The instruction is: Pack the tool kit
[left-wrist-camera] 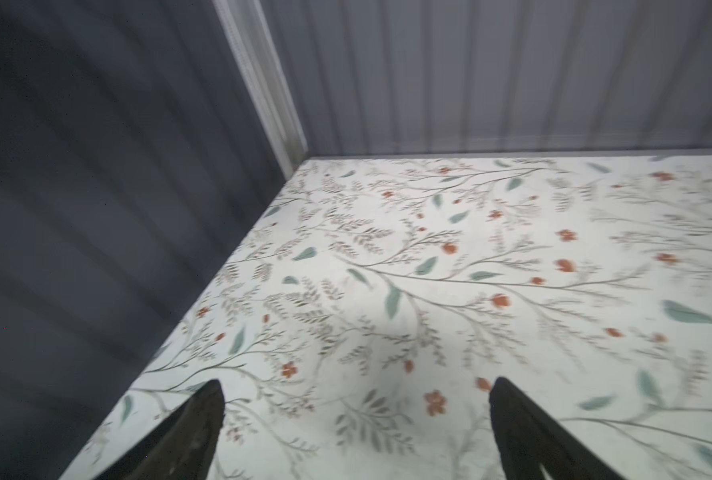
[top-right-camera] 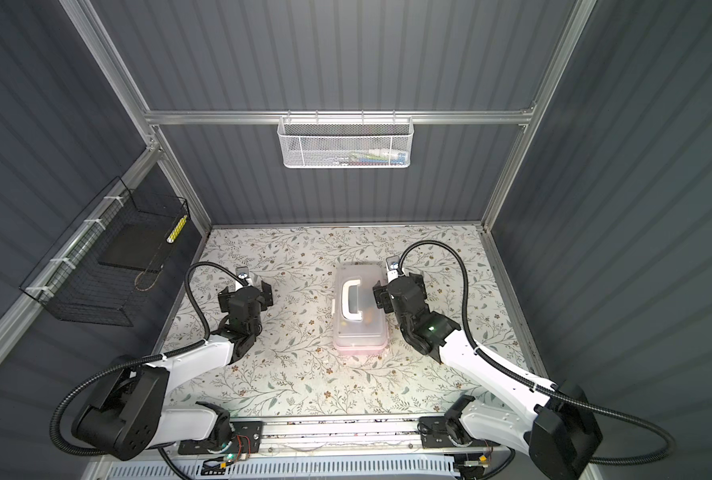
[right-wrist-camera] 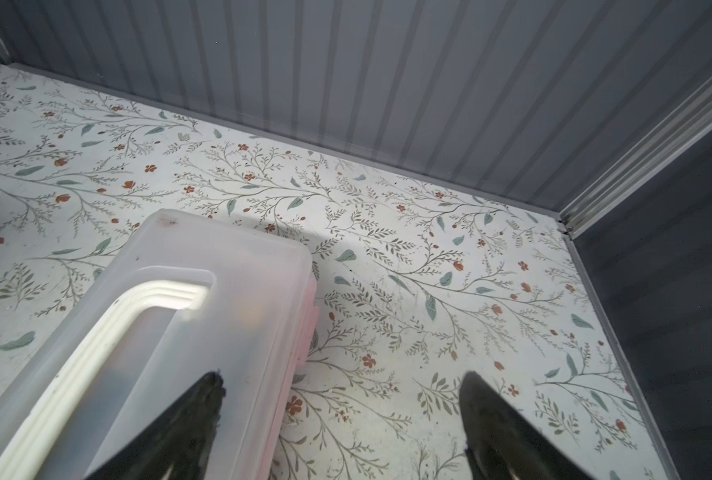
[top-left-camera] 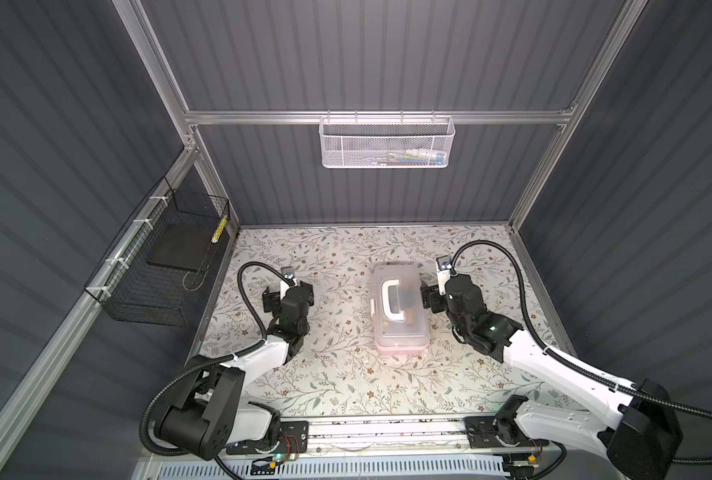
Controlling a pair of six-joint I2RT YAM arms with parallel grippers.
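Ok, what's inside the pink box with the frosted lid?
Through the closed frosted lid of the pink box, only dim dark and orange smudges show. The frosting hides what they are; the white handle covers part.

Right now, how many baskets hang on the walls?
2: the white mesh basket on the back rail; the black wire basket on the left wall. None appears hidden.
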